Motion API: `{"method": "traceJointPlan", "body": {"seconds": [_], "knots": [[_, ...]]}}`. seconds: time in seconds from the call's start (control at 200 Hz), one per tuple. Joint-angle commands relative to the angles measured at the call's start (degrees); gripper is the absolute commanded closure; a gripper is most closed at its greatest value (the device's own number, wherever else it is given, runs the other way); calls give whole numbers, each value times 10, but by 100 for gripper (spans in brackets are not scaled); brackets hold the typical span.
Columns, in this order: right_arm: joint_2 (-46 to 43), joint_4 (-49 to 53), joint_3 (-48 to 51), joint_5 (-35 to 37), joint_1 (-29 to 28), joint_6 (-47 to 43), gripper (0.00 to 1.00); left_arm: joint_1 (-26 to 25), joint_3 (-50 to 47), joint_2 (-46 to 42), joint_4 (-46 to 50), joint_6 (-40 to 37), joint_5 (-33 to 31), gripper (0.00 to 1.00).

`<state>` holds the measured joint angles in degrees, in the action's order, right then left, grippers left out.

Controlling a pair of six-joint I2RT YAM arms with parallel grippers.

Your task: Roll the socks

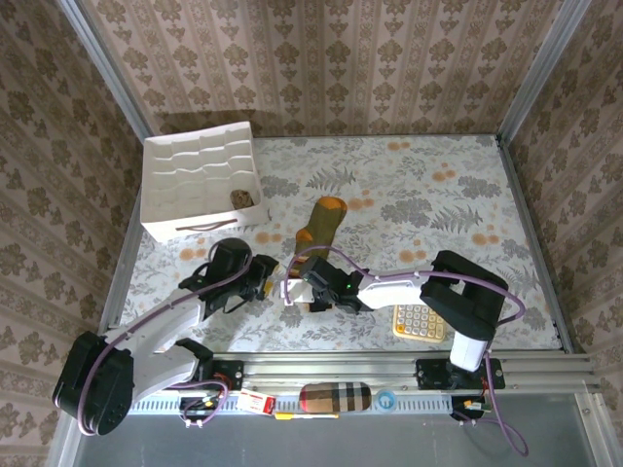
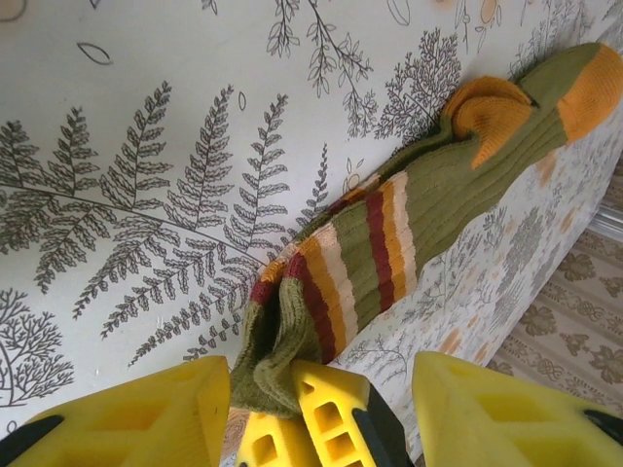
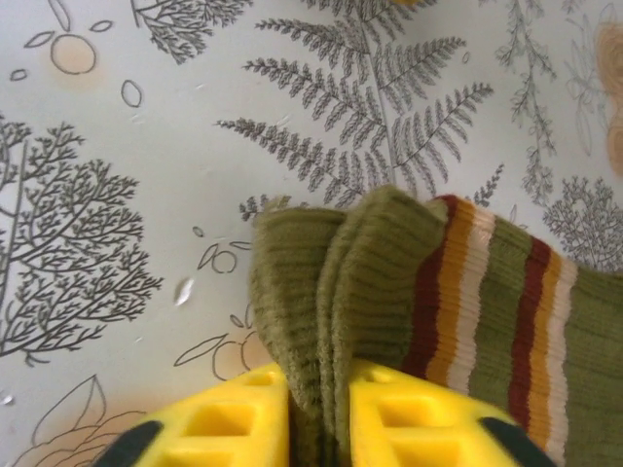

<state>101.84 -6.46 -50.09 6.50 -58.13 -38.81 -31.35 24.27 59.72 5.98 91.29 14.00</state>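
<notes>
The olive green sock point(image 1: 319, 230), with an orange toe and orange-cream stripes, lies stretched on the table, toe pointing away. My right gripper point(image 3: 316, 389) is shut on its bunched cuff point(image 3: 336, 282), lifting that end a little. My left gripper point(image 2: 316, 375) is open, its yellow fingers point(image 2: 136, 413) spread wide toward the cuff point(image 2: 277, 345) and the right gripper's fingers. From above, the right gripper point(image 1: 295, 289) is at the sock's near end, the left gripper a little to its left. A small brown patterned bundle point(image 1: 240, 197) sits in the white box; I cannot tell whether it is the argyle sock.
A white divided box point(image 1: 195, 180) stands at the back left. A yellow gridded pad point(image 1: 419, 321) lies near the right arm. The beige plaid case point(image 1: 334, 397) and a small red-and-white box point(image 1: 255, 402) rest on the front rail. Patterned walls enclose the table.
</notes>
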Motion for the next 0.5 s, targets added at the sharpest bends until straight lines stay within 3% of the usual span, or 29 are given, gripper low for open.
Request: {"method": "traceJointPlan", "body": {"seconds": [0.0,0.26,0.495], "knots": [[-17,33,-17,-2,2,27,100,12,7,-9,27,-16,7,48],[-56,128,-35,-135,14,152,100,48,12,-31,87,-52,22,49],[-2,192,-106,-292,82,245,100,47,16,-16,90,-69,37,53]]}}
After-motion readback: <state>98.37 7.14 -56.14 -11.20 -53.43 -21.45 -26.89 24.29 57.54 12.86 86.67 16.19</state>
